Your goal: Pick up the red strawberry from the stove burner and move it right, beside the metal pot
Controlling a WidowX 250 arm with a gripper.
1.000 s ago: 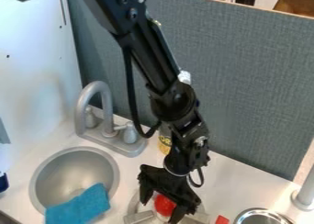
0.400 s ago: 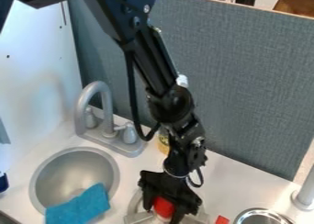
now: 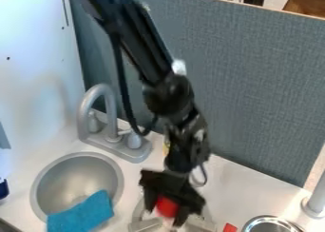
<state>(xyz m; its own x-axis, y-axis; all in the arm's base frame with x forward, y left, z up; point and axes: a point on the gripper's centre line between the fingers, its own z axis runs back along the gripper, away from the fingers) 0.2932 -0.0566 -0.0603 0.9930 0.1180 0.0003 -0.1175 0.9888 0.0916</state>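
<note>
1. Your gripper (image 3: pixel 165 217) hung low over the tabletop (image 3: pixel 244 190), at the lower middle of the camera view. Its jaws were narrowed on a red rounded object (image 3: pixel 167 207), one on each side of it.
2. The red object sat between the jaws, above a light grey ringed fixture (image 3: pixel 137 208). You could not tell whether it touched the fixture.
3. Just right of that fixture lay a small red piece (image 3: pixel 230 227); beside it, a round metal vessel (image 3: pixel 249 224), cut by the lower edge.
4. To the left you had a round grey sink (image 3: pixel 73 178), a blue cloth (image 3: pixel 82 213) draped over its near rim. The grey faucet (image 3: pixel 98 95) stood behind it.
5. A yellow-labelled container (image 3: pixel 166 146) stood partly hidden behind the arm.
6. Surroundings: white panel (image 3: pixel 32 69) at left, grey-blue fabric partition (image 3: pixel 254 88) along the back, grey post (image 3: pixel 315 200) at the right edge. Beyond the partition, top right, you saw a brown rounded shape (image 3: pixel 308 2).
</note>
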